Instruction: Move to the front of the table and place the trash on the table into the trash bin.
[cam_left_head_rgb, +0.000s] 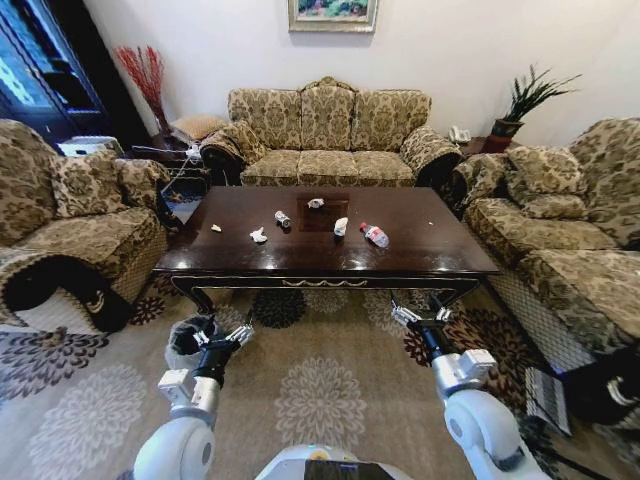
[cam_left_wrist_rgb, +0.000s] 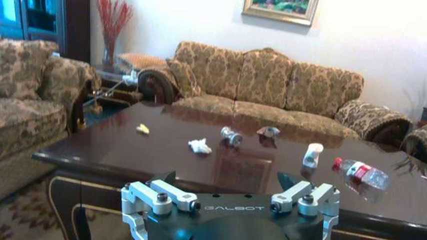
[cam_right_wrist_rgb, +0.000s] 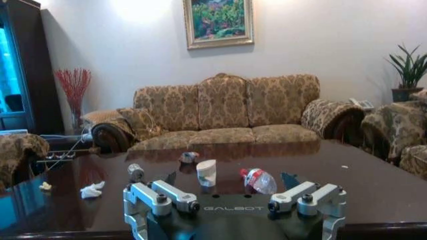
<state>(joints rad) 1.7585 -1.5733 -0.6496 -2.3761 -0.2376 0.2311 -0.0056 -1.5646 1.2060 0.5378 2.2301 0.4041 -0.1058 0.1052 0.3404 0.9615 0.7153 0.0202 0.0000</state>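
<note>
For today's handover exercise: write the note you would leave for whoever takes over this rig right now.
Left gripper open, empty, low in front of the table.
Right gripper open, empty, likewise short of the table edge.
On the table: bottle, white cup, crumpled paper, a small scrap, two more small pieces farther back.
Trash bin on the carpet by the left gripper.
Done: robot faces the table.
Left: every piece still to be binned.

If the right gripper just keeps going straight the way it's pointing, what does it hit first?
Probably the near edge of the table: the right gripper hangs open before and below it. If it cleared the edge, the white cup and the plastic bottle lie next in line; depth is unclear.
</note>
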